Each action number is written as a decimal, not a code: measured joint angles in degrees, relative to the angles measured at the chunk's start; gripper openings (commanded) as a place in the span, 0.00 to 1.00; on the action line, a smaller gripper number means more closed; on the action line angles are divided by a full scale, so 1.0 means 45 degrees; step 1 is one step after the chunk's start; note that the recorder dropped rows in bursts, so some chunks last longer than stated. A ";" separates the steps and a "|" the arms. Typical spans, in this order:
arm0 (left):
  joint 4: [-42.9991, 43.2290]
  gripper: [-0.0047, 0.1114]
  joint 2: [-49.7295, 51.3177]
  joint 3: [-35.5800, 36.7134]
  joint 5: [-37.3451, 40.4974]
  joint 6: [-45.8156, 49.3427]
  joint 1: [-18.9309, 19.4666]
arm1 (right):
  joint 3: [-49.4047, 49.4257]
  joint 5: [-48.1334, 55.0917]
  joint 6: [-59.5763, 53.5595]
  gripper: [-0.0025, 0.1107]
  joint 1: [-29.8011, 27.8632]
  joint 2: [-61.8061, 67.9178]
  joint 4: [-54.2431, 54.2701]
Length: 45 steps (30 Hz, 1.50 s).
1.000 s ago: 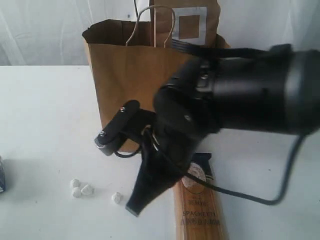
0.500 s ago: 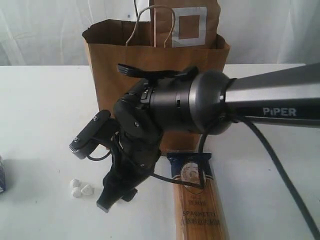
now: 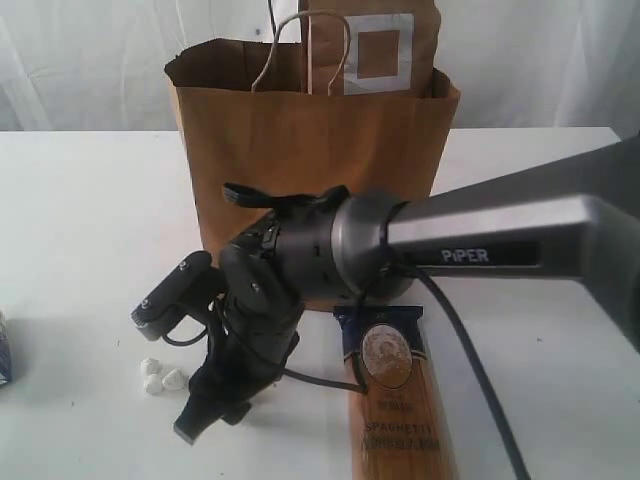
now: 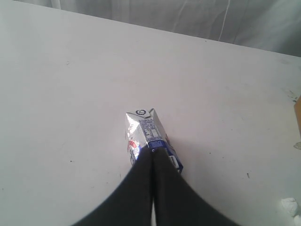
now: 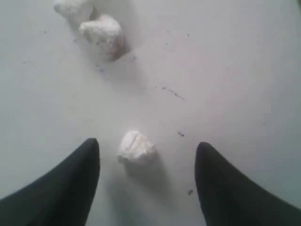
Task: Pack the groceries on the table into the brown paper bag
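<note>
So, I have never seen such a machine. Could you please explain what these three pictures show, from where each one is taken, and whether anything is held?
It is a robot with two arms, each ending in a two-finger gripper. The wide picture comes from a camera off the arms: the right arm reaches down in front of the brown paper bag, with a brown pouch rising above its rim. On the white table lie a spaghetti packet and small white lumps. The other two pictures come from cameras on the wrists. The right gripper is open, one white lump between its fingers, not gripped. The left gripper is shut, holding nothing visible, its tips by a small blue-white carton.
</note>
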 measured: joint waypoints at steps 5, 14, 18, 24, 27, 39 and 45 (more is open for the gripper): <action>0.0000 0.04 0.0000 0.0000 0.0000 0.0000 0.0000 | 0.0000 -0.0115 0.0000 0.51 0.0000 0.0229 0.0068; 0.0000 0.04 0.0000 0.0000 0.0000 0.0000 0.0000 | 0.0000 -0.0505 -0.0011 0.06 0.0000 0.0289 0.0287; 0.0000 0.04 0.0000 0.0000 0.0000 0.0000 0.0000 | -0.0026 -0.0122 -0.0011 0.02 0.0000 0.0204 0.0287; 0.0000 0.04 0.0000 0.0000 0.0000 0.0000 0.0000 | -0.0096 0.1327 -0.0011 0.02 0.0055 -0.1483 0.1216; 0.0000 0.04 0.0000 0.0000 0.0000 0.0000 0.0000 | -0.0160 0.2270 -0.0253 0.02 0.0463 -0.3224 0.1941; 0.0000 0.04 0.0000 0.0000 0.0000 0.0000 -0.0080 | -0.0305 -0.0879 -0.0578 0.02 0.1250 -0.9278 0.2899; 0.0000 0.04 0.0000 0.0000 0.0000 0.0000 -0.0108 | -0.2150 0.0002 0.1367 0.02 -0.0525 -0.8831 0.2220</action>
